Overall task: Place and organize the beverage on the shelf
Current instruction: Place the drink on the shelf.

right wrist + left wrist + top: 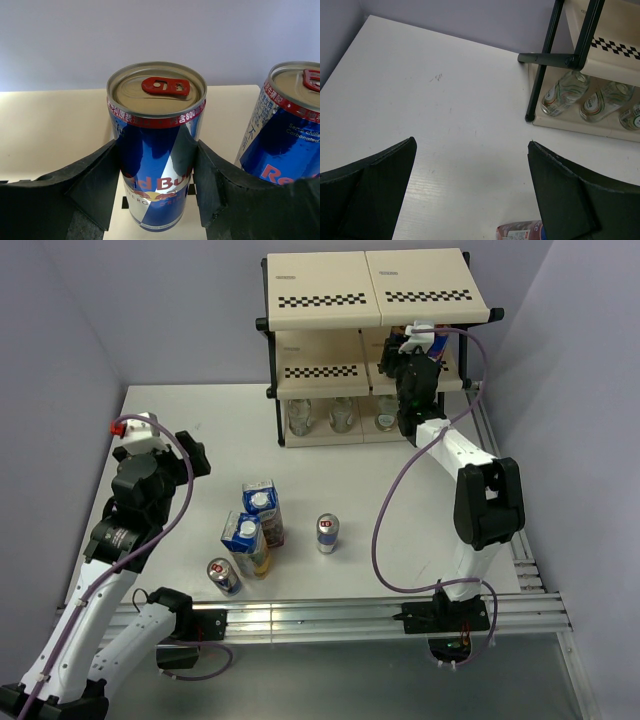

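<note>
My right gripper (157,145) is opening around a slim blue-and-silver can (156,115) that stands upright on the middle board of the shelf (320,372); the arm reaches in there in the top view (408,355). A second can (292,125) stands just to its right. Three clear bottles (342,416) stand on the bottom board. On the table are a purple carton (262,504), a yellow carton (247,538) and two cans (327,533) (223,576). My left gripper (471,142) is open and empty above the table, left of the shelf.
The left wrist view shows the shelf's black leg (540,85), bottles standing behind it (565,92) and a carton's side (520,231) at the bottom edge. Purple walls close in the white table (200,430). A metal rail (330,618) runs along the near edge.
</note>
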